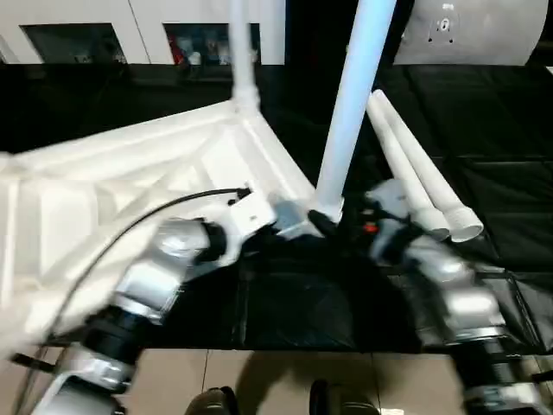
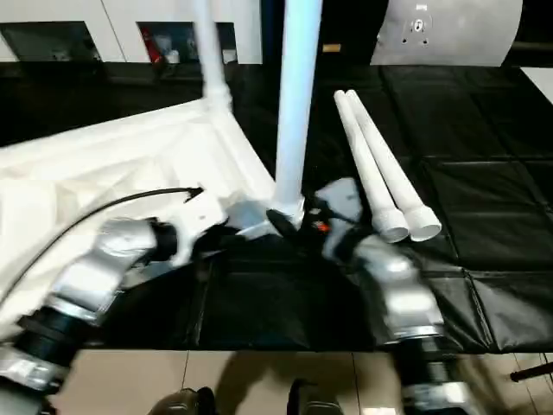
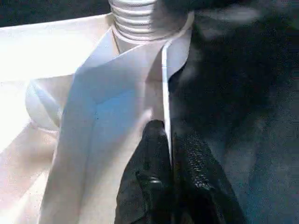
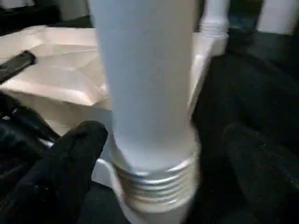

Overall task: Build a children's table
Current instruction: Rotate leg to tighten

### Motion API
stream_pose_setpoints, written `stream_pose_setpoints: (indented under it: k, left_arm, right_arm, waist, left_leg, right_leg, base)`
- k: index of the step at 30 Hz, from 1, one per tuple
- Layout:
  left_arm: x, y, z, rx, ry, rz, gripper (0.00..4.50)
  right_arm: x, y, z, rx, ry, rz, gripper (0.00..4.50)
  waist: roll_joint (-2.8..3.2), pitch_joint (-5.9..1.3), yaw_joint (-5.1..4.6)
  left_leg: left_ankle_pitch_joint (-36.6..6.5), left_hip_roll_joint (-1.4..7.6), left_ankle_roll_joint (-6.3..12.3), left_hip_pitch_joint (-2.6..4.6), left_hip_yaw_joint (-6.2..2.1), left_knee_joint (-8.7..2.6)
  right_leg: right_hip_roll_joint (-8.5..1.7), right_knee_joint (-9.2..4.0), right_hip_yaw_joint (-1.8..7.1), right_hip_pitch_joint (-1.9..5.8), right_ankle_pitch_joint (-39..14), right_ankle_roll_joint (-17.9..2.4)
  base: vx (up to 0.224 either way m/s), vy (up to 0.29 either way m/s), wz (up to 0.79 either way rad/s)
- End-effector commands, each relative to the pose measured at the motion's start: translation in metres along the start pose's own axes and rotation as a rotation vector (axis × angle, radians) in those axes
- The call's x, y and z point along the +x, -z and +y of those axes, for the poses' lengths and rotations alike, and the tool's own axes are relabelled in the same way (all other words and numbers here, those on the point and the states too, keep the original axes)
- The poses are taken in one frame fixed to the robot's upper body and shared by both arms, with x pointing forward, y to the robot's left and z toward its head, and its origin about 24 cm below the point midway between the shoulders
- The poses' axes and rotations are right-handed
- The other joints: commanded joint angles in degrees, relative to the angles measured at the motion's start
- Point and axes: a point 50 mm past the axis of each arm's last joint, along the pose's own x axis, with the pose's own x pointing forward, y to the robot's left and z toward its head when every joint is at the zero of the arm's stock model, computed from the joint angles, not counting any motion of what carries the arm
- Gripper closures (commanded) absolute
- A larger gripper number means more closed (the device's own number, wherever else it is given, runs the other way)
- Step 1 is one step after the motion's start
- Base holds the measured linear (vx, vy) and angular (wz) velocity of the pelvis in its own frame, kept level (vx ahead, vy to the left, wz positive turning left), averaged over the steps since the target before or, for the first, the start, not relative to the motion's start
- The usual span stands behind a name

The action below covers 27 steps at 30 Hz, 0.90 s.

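The white table top (image 1: pixel 130 173) lies upside down on the black mat, ribbed underside up. One white leg (image 1: pixel 244 52) stands in its far corner socket. A second leg (image 1: pixel 347 104) stands upright at the near corner, its threaded end (image 4: pixel 156 186) at the socket. My left gripper (image 3: pixel 168 133) is shut on the thin rim of the top (image 3: pixel 164 84) just beside that corner. My right gripper (image 4: pixel 161 154) is open, with one black finger (image 4: pixel 70 163) on each side of the leg's lower end. Two more legs (image 1: pixel 415 164) lie side by side on the mat to the right.
A black cable (image 1: pixel 130 229) runs along my left forearm over the table top. The black mat (image 1: pixel 501 190) ends at a tan floor strip (image 1: pixel 285 380) near my body. White cabinets (image 1: pixel 173 26) and a round grey object (image 1: pixel 475 30) stand behind.
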Motion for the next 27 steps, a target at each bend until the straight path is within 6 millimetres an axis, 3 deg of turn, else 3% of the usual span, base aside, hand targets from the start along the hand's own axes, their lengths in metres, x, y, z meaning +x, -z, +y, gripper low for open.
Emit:
stream_pose_setpoints:
  k: [1,4,7,10,11,12,14,19,27]
  left_arm:
    - [0.002,-0.004,-0.006,0.059,0.104,-0.051,4.5]
    - [-0.006,0.002,-0.004,0.087,0.186,-0.048,4.5]
    - [-0.01,0.006,-0.004,0.103,0.253,-0.038,4.5]
    - [-0.012,0.007,-0.004,0.125,0.298,-0.031,4.5]
    - [-0.012,0.007,-0.004,0.124,0.306,-0.03,4.5]
    - [-0.013,0.008,-0.003,0.146,0.321,-0.019,4.5]
    - [-0.014,0.009,-0.003,0.155,0.338,-0.015,4.5]
    - [-0.015,0.01,-0.002,0.162,0.358,-0.02,4.5]
    - [-0.016,0.013,-0.001,0.164,0.36,-0.017,4.5]
  right_arm:
    - [-0.003,-0.004,0.004,-0.035,-0.107,0.019,0.04]
    - [-0.005,-0.006,0.005,-0.093,-0.234,0.071,0.04]
    - [-0.003,-0.006,0.009,-0.129,-0.332,0.11,0.04]
    - [-0.001,-0.005,0.01,-0.132,-0.369,0.122,0.04]
    - [-0.001,-0.005,0.01,-0.128,-0.379,0.123,0.22]
    - [0.0,-0.005,0.01,-0.118,-0.401,0.12,0.33]
    - [0.001,-0.004,0.012,-0.106,-0.432,0.127,0.44]
    - [0.001,-0.002,0.016,-0.102,-0.482,0.147,0.98]
    - [0.0,0.001,0.017,-0.097,-0.495,0.161,1.68]
  waist:
    - [-0.56,-4.64,0.31]
    - [-0.37,-4.78,0.5]
    - [-0.75,-4.95,0.75]
    - [-0.53,-4.91,1.17]
    - [-0.45,-4.99,1.48]
    - [-1.18,-5.0,1.57]
    - [-0.85,-4.96,1.9]
    - [-1.1,-5.02,2.02]
    - [-1.14,-5.1,2.16]
  left_leg:
    - [-7.5,2.65,7.64,0.29,-0.82,-3.07]
    - [-6.7,2.69,7.74,0.26,-0.75,-2.96]
    - [-6.3,2.73,7.72,0.34,-0.66,-2.87]
    - [-6.7,2.96,7.37,0.45,-0.63,-2.82]
    - [-6.8,3.12,6.93,0.68,-0.6,-2.81]
    - [-7.2,3.09,6.77,0.61,-0.51,-2.84]
    - [-7.5,3.13,6.33,0.6,-0.6,-2.84]
    - [-8.2,3.01,5.23,0.54,-0.65,-2.83]
    - [-6.9,2.88,5.78,0.37,-0.58,-2.69]
  right_leg:
    - [-4.54,-3.69,2.94,3.83,-12.1,-13.0]
    - [-4.59,-3.41,3.02,3.9,-10.7,-13.6]
    - [-4.53,-3.26,2.95,3.85,-10.6,-14.1]
    - [-4.64,-3.18,3.06,3.65,-11.3,-14.2]
    - [-4.68,-3.09,3.15,3.52,-11.3,-14.4]
    - [-4.61,-3.18,3.14,3.57,-12.0,-14.3]
    - [-4.73,-3.07,3.16,3.5,-12.8,-14.0]
    - [-4.86,-3.22,3.19,3.6,-15.4,-12.8]
    - [-4.71,-3.01,3.15,3.64,-13.4,-13.0]
  base:
    - [0.0,0.0,0.0]
    - [0.0,0.0,0.0]
    - [0.0,0.0,0.0]
    - [0.0,0.0,0.0]
    - [0.0,0.0,0.0]
    - [0.0,0.0,0.0]
    - [0.0,0.0,0.0]
    - [0.0,0.0,0.0]
    - [0.0,0.0,0.0]
